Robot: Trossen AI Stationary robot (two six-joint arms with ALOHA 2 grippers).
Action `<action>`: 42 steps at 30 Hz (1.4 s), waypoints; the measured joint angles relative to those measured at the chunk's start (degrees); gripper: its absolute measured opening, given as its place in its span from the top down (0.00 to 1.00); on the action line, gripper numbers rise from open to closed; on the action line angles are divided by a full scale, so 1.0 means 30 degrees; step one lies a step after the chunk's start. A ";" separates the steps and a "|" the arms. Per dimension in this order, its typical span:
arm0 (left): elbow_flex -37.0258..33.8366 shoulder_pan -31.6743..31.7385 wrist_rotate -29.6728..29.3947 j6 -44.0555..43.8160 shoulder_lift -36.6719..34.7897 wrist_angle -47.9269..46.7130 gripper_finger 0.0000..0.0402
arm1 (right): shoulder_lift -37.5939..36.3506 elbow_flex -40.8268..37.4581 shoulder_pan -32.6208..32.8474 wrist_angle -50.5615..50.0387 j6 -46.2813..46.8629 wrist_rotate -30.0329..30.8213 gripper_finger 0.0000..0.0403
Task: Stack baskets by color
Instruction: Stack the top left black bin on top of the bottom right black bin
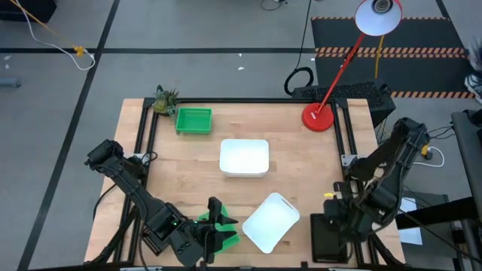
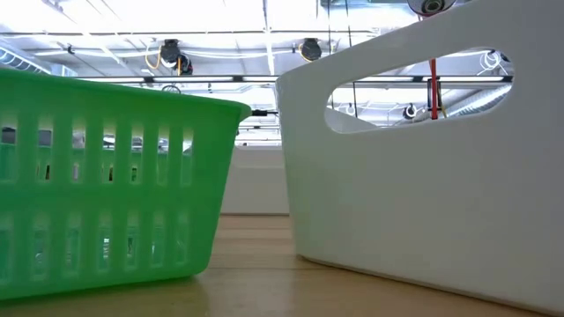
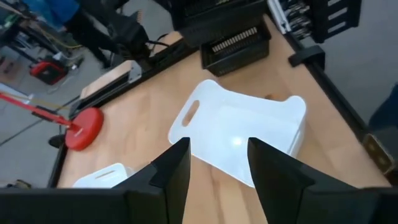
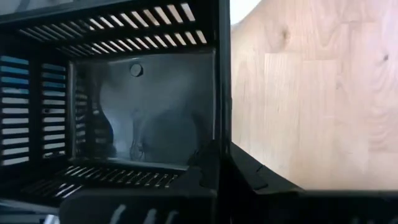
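The red lamp base (image 1: 318, 118) stands at the table's far right corner. A green basket (image 1: 193, 120) sits level with it toward the left, and a white basket (image 1: 244, 158) lies squarely nearer the middle, likely as stack bases. Well in front of the lamp base, a second white basket (image 1: 271, 221) lies askew. The left gripper (image 1: 218, 233), fingers apart, hovers over another green basket (image 1: 235, 239). The right gripper (image 4: 214, 171) is pinched on the black basket's (image 4: 143, 93) wall.

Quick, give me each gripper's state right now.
Left gripper: open, over the near green basket, holding nothing visible.
Right gripper: shut on the black basket wall.
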 joint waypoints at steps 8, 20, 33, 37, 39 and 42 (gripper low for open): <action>0.0000 -0.0106 0.0049 -0.0338 0.0000 -0.0007 0.60 | -0.3891 -0.5501 0.0000 0.3465 -0.0017 -0.0686 1.00; 0.0000 0.0029 0.0042 -0.0185 0.0000 -0.0022 0.60 | -0.5588 -0.8964 0.0000 0.6174 -0.0171 -0.1221 1.00; 0.0000 0.0036 0.0041 -0.0163 0.0007 -0.0044 0.60 | -0.5446 -0.9504 -0.0007 0.6880 0.0207 -0.1519 0.99; -0.0007 0.0036 0.0035 -0.0170 0.0007 -0.0044 0.60 | -0.5068 -0.9504 -0.0007 0.6878 0.0200 -0.1526 0.99; -0.0007 0.0036 0.0037 -0.0170 0.0007 -0.0044 0.60 | -0.4897 -0.9504 -0.0007 0.6886 0.0191 -0.1519 0.99; -0.0007 0.0036 0.0035 -0.0181 0.0007 -0.0044 0.60 | -0.4690 -0.9504 -0.0001 0.6888 0.0157 -0.1519 0.99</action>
